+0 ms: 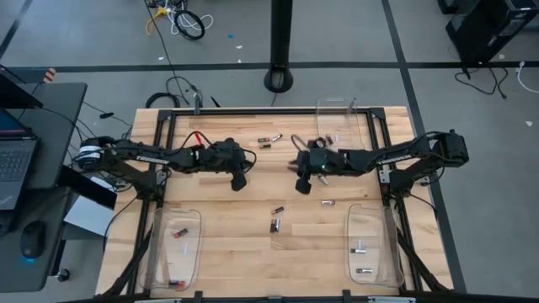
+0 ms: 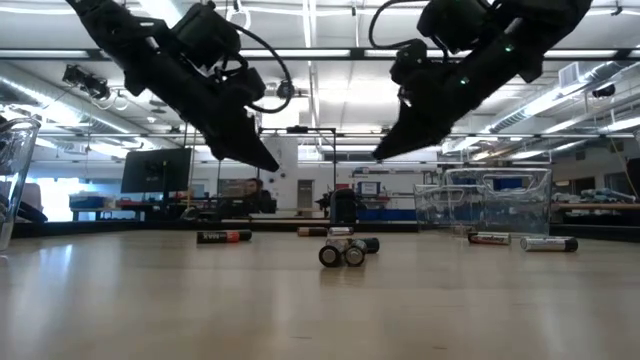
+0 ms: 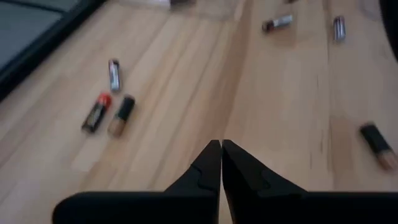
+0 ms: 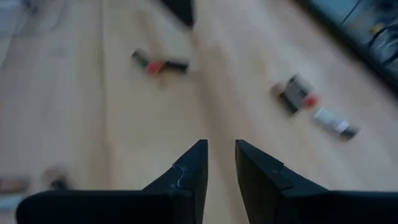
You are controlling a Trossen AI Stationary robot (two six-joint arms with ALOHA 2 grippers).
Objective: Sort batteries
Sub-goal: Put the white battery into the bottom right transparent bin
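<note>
Batteries (image 1: 275, 224) near the tabletop's middle, judged light, stiff and roll-prone, are being approached mid-barrel by the empty left gripper (image 3: 221, 163), nearly pressed together, and right gripper (image 4: 221, 163), slightly spread.

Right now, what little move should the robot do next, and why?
Probably lower the right gripper toward the loose batteries mid-table. Its fingers stand slightly apart and empty, hanging above the wood, while the left gripper looks shut and empty.
</note>
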